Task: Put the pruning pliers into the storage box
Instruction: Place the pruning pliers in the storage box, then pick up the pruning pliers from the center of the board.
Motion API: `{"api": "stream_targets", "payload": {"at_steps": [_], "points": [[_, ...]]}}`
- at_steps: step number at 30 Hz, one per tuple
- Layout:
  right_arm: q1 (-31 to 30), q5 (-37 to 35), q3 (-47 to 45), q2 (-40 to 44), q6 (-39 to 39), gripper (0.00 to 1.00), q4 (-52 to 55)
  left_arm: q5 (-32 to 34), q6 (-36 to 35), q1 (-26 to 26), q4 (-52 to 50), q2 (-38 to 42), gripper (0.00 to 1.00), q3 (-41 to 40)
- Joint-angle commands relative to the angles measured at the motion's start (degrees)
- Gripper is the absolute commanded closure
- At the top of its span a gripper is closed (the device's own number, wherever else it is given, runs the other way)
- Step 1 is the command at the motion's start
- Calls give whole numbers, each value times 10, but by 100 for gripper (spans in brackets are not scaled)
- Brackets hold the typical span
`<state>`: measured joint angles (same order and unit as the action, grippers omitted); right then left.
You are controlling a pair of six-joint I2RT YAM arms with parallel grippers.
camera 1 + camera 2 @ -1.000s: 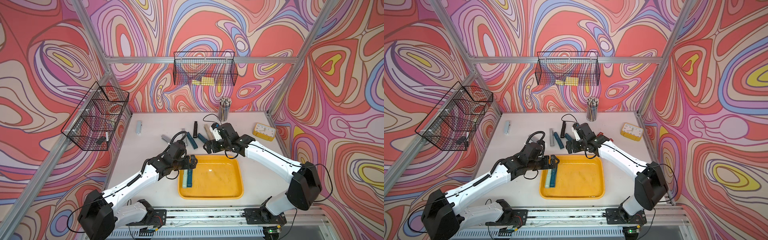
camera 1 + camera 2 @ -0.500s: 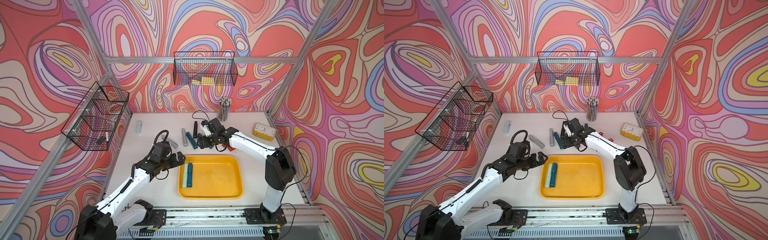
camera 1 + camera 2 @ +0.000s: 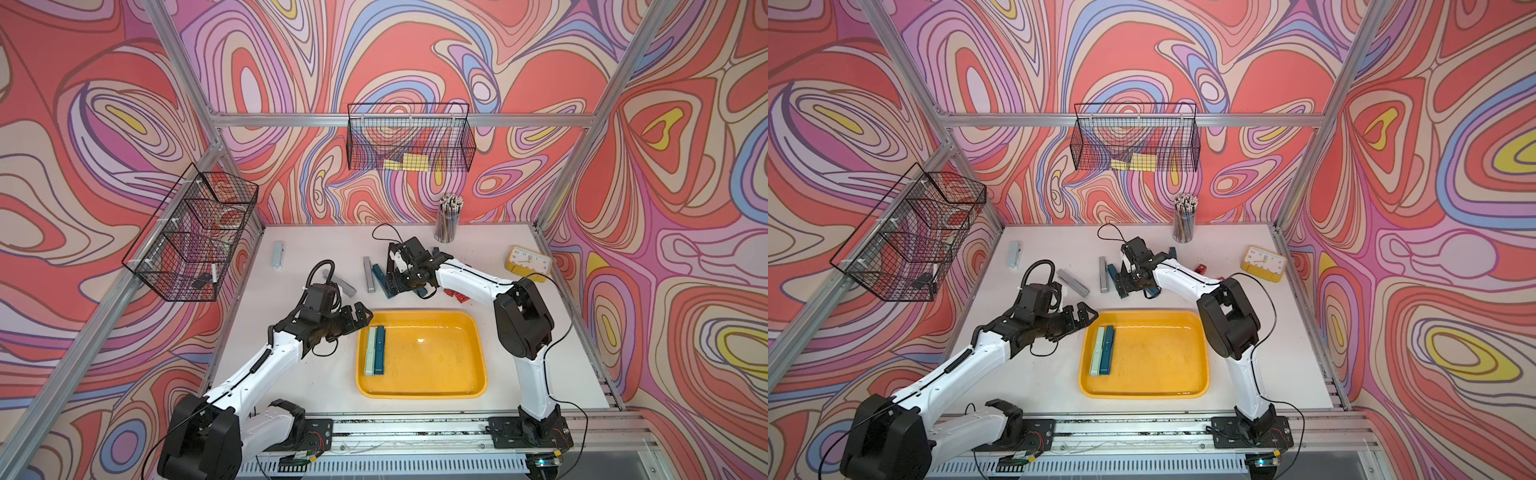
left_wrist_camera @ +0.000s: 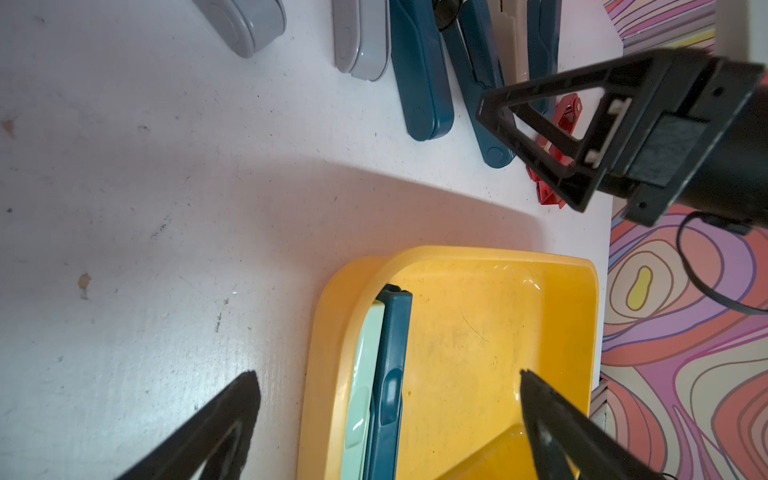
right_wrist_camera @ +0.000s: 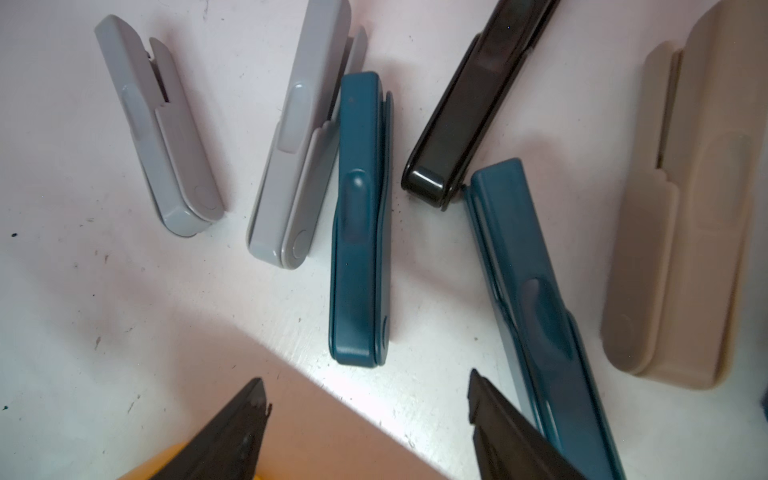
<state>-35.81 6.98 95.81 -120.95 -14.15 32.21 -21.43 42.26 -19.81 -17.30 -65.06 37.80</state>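
Mid-pick, the right gripper (image 5: 368,392), jaws apart and empty, hangs over a slim teal plastic pruning plier (image 5: 360,232); it likely must lower and clamp.

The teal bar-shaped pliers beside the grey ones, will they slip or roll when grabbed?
The teal plastic bar-shaped pliers look rigid, so likely no flexing. Their smooth shell may slip in a grip. Flat sides suggest no rolling, though a push could nudge the neighbouring grey plastic pliers.
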Motion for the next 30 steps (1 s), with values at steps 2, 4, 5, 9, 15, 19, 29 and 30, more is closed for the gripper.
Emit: {"api": "stream_targets", "payload": {"at_steps": [2, 4, 5, 9, 15, 19, 29, 30], "points": [[-2, 4, 21, -17, -13, 24, -16, -12, 8, 5, 18, -7, 1, -7], [-2, 7, 23, -22, -18, 25, -21, -19, 14, 5, 40, -9, 1, -13], [-2, 8, 24, -25, -19, 25, -23, -22, 17, 6, 47, -10, 1, -15], [-2, 16, 34, -40, -23, 26, -23, -29, 32, 6, 67, -11, 1, -27], [-3, 30, 59, -74, -27, 31, -22, -27, 27, 7, 66, -10, 1, -33], [-3, 23, 78, -91, -26, 32, -15, -27, 31, 8, 70, -10, 1, -40], [-9, 20, 132, -137, -20, 34, 12, -27, 32, 14, 80, -15, 1, -54], [-9, 21, 134, -140, -20, 34, 14, -28, 34, 15, 82, -15, 1, -55]]}}
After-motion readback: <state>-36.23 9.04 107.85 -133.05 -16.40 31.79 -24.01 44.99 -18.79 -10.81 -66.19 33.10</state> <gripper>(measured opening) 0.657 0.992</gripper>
